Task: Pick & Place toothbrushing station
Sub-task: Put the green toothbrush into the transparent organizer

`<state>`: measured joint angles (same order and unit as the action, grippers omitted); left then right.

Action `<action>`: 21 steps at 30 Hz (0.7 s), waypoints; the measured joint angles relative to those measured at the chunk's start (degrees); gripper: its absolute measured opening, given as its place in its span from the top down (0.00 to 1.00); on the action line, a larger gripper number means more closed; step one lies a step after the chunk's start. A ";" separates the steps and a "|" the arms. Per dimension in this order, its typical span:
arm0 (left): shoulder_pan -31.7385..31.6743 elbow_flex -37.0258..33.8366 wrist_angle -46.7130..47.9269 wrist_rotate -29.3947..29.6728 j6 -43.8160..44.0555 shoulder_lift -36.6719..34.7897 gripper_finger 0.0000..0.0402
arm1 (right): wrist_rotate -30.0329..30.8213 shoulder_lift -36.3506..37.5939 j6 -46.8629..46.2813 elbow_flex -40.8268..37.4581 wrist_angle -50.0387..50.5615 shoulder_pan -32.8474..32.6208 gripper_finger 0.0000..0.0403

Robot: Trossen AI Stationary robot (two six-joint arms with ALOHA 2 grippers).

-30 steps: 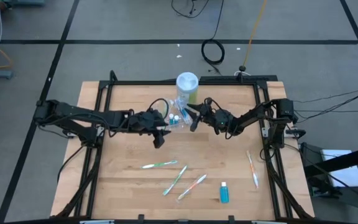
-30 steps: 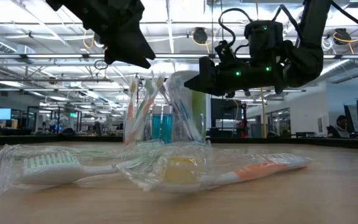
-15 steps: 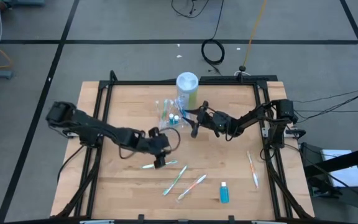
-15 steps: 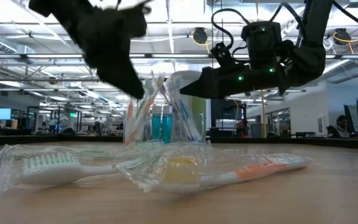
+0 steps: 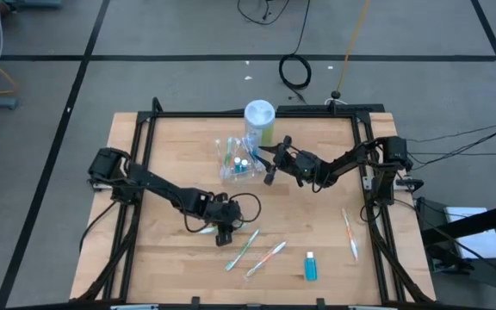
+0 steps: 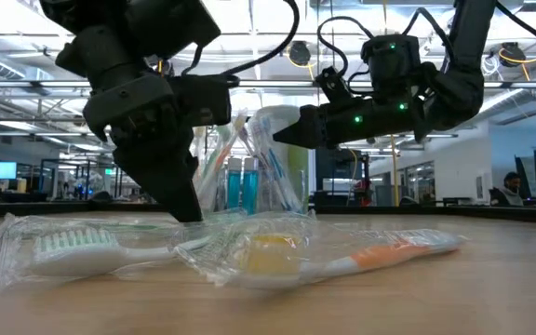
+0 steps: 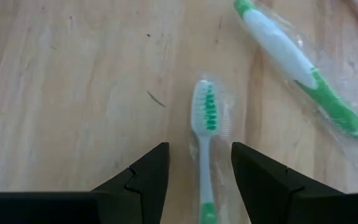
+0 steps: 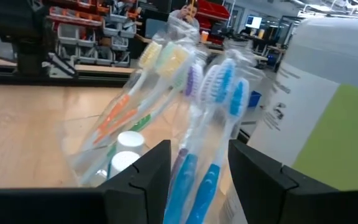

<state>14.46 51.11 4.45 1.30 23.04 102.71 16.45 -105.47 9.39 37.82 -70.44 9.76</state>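
The left end effector (image 7: 199,171) is down at the wooden bench (image 5: 162,258), fingers parted around a wrapped green toothbrush (image 7: 206,130) lying near the middle front. The right end effector (image 8: 197,168), also open, faces the clear cup (image 5: 238,160) of toothbrushes at the far centre, beside a white canister (image 5: 259,120).

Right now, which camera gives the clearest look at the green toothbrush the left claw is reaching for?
The left wrist view: the green toothbrush lies in its clear wrapper between the open fingers of the left gripper. In the high view the gripper hides most of it. The low view shows only wrapped brushes up close, and I can't tell which one it is.
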 joint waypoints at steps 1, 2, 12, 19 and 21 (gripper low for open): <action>0.01 0.01 -0.09 0.02 0.00 0.36 0.55 | 0.00 0.00 -0.09 0.00 0.02 0.08 0.63; 0.02 0.06 -0.29 0.18 -0.02 0.79 0.55 | 0.00 0.00 -0.09 0.00 0.03 0.14 0.63; -0.02 0.11 -0.24 0.82 -1.37 1.15 0.76 | -0.07 0.00 -0.11 0.00 0.03 0.35 0.63; -0.02 -0.17 0.72 1.96 -2.09 -0.86 0.95 | -0.09 0.00 -0.11 0.00 0.03 0.35 0.63; -0.01 -0.17 0.70 4.06 -2.16 -1.91 0.98 | -0.09 0.00 -0.11 0.00 0.05 0.35 0.63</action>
<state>14.45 50.94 5.15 5.36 20.88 100.80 16.36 -105.47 9.28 37.82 -70.40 10.11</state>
